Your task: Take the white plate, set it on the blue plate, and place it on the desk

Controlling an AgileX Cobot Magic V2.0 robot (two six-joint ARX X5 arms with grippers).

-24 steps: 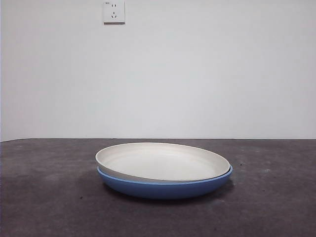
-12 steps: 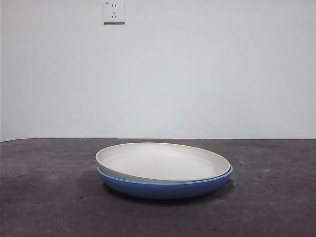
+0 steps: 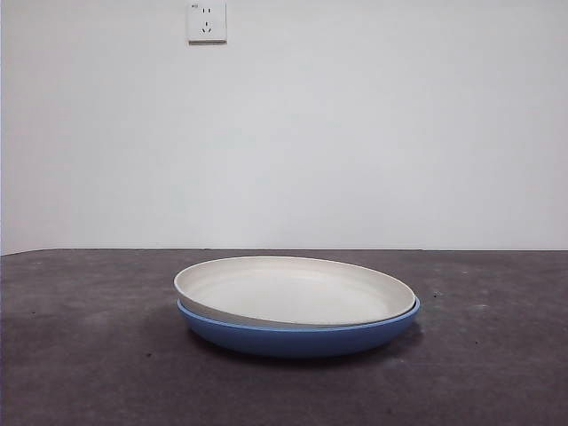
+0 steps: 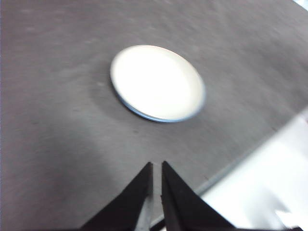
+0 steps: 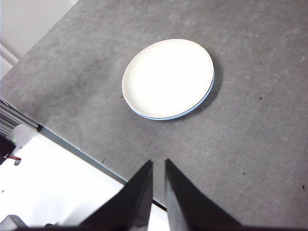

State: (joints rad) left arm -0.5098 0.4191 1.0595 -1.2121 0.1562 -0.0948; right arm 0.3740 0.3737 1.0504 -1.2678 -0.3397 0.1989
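Both grippers hang high above the desk, well clear of the plates: the left gripper (image 4: 157, 180) and the right gripper (image 5: 158, 178) each show two black jaws drawn almost together with only a thin slit between them, and neither grips anything.

From where I sit, the white plate (image 3: 297, 289) rests nested inside the blue plate (image 3: 297, 335), near the middle of the desk (image 3: 80, 355). From the front I see the white plate sitting slightly askew, its rim riding higher on one side, while the blue rim shows as a thin crescent on the other side. The right wrist view shows the same pair from above, the white plate (image 5: 167, 78) covering nearly all of the blue plate (image 5: 210, 86). The left wrist view is blurred, but the white plate (image 4: 156, 82) is plain, with a faint blue edge (image 4: 159, 119).

I judge the stacking done, with the white plate yet to be lifted out and set on the desk. My worries: the two rims lie so close that a jaw could catch both and drag the blue plate along. The rim is shallow and smooth, so a pinch could slip. Jaws this narrow must open before descending, or they will strike the plate.

Behind the desk stands a pale wall with a socket (image 3: 207, 21).
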